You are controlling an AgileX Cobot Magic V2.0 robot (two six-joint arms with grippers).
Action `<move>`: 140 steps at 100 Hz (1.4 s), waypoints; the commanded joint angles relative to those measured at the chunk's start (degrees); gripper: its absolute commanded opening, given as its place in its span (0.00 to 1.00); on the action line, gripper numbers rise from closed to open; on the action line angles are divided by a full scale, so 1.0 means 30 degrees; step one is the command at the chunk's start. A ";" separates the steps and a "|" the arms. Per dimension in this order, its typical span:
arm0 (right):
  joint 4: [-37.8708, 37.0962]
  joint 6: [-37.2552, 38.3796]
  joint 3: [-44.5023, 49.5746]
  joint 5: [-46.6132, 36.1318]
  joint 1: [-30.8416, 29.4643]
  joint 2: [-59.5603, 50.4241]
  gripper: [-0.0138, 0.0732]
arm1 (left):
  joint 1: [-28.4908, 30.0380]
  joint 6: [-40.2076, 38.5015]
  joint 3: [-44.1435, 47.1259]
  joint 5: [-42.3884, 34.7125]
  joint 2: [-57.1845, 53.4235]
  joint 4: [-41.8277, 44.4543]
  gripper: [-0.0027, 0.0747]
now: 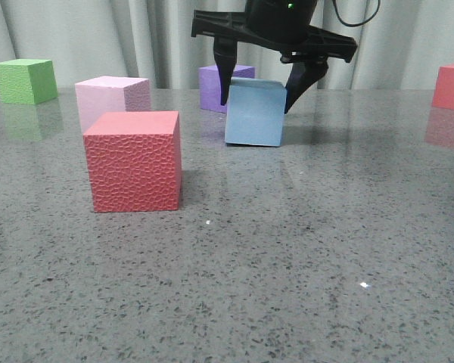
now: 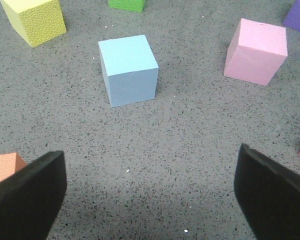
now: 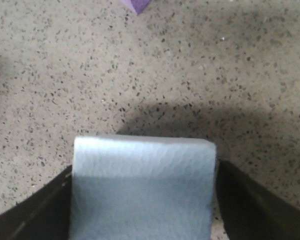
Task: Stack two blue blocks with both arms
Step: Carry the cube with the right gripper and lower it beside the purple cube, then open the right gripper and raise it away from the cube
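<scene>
My right gripper (image 1: 257, 102) hangs at the back middle of the table, one finger on each side of a light blue block (image 1: 254, 113). In the right wrist view the block (image 3: 142, 195) fills the gap between the black fingers (image 3: 30, 215), which press on its sides. Its base is at or just above the tabletop. My left gripper (image 2: 151, 152) is open and empty over bare table. The second blue block (image 2: 128, 70) stands on the table ahead of it, apart from the fingers. That block and the left gripper do not show in the front view.
A textured red cube (image 1: 134, 160) stands front left, with a pale pink cube (image 1: 112, 98) behind it. A green cube (image 1: 26, 80) is far left, a purple cube (image 1: 216, 85) is behind the held block, and a red cube (image 1: 452, 87) is far right. A yellow cube (image 2: 35, 20) and an orange cube (image 2: 4, 165) show in the left wrist view.
</scene>
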 commanded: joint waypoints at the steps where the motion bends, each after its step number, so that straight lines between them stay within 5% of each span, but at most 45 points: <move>1: -0.0117 -0.0028 -0.0685 -0.1097 0.0034 -0.1125 0.84 | 0.0028 -0.0173 -0.0689 -0.1370 0.0125 0.0048 0.86; 41: -0.0186 -0.0045 -0.0871 -0.1107 0.0034 -0.1287 0.84 | 0.0028 -0.0173 -0.0689 -0.1370 0.0125 0.0048 0.86; 72: -0.2229 -0.0087 -0.3703 0.2063 0.0034 -0.1442 0.84 | 0.0028 -0.0173 -0.0689 -0.1370 0.0125 0.0048 0.86; 115: -0.2651 -0.3841 -0.4107 0.2029 -0.0172 -0.3827 0.84 | 0.0028 -0.0173 -0.0689 -0.1370 0.0125 0.0048 0.86; 140: -0.2650 -0.5075 -0.2165 0.1806 -0.1980 -0.5609 0.84 | 0.0028 -0.0173 -0.0689 -0.1370 0.0125 0.0048 0.86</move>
